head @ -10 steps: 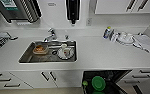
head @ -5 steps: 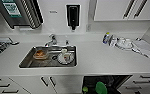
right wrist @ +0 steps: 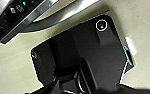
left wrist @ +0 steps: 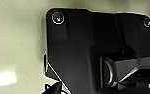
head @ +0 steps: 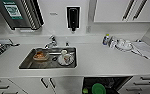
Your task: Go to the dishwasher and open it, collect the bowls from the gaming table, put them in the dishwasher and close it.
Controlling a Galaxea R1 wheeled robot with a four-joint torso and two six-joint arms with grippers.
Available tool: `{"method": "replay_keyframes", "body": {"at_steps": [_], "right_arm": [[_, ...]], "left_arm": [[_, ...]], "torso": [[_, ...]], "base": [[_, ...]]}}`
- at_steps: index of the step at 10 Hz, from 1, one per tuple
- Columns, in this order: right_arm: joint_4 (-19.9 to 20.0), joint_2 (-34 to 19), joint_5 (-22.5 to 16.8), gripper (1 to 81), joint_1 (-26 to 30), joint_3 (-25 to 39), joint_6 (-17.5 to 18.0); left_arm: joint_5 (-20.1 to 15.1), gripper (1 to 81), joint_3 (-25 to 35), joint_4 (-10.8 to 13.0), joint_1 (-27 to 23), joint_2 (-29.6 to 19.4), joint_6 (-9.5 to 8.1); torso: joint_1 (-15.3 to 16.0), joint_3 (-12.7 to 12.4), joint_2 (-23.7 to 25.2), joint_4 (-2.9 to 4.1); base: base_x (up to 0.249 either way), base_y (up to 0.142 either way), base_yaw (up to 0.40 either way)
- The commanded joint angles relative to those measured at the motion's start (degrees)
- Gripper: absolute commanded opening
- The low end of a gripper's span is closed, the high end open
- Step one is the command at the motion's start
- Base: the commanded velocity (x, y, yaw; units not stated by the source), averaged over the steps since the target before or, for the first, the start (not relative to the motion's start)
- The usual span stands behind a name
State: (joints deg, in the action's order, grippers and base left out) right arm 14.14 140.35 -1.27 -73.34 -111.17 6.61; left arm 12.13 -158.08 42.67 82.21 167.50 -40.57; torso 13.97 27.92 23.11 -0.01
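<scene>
Head view: open under-counter dishwasher (head: 108, 83) with dark interior below white counter (head: 103, 60), round lime-green plastic bowls (head: 98, 88) already inside; finger state impossible to tell; best closed squarely, gently.

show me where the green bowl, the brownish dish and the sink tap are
green bowl (head: 98, 88), head view, on its round top, inside the open dishwasher.
brownish dish (head: 40, 55), head view, on its middle, in the sink.
sink tap (head: 51, 42), head view, on its spout.
</scene>
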Motion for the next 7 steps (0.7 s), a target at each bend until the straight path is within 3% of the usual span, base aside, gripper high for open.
{"method": "replay_keyframes", "body": {"at_steps": [1,4,7], "right_arm": [[-2.4,3.3,-3.9,81.1,-0.6,-5.2,-0.3],[-4.0,7.5,-3.9,81.1,-1.6,-8.9,-0.2],[-4.1,8.3,-4.0,81.1,-1.4,-9.6,-0.3]], "left_arm": [[-2.7,81.1,-0.7,0.0,-0.6,-0.4,-0.04],[-2.7,81.1,-1.1,0.0,-0.9,-0.1,-0.04],[-2.7,81.1,-1.3,0.0,-0.9,-0.1,-0.04]], "torso": [[0.0,0.0,0.0,0.0],[0.0,0.0,0.0,0.0],[0.0,0.0,0.0,0.0]], "base": [[0.0,0.0,0.0],[0.0,0.0,0.0],[0.0,0.0,0.0]]}}
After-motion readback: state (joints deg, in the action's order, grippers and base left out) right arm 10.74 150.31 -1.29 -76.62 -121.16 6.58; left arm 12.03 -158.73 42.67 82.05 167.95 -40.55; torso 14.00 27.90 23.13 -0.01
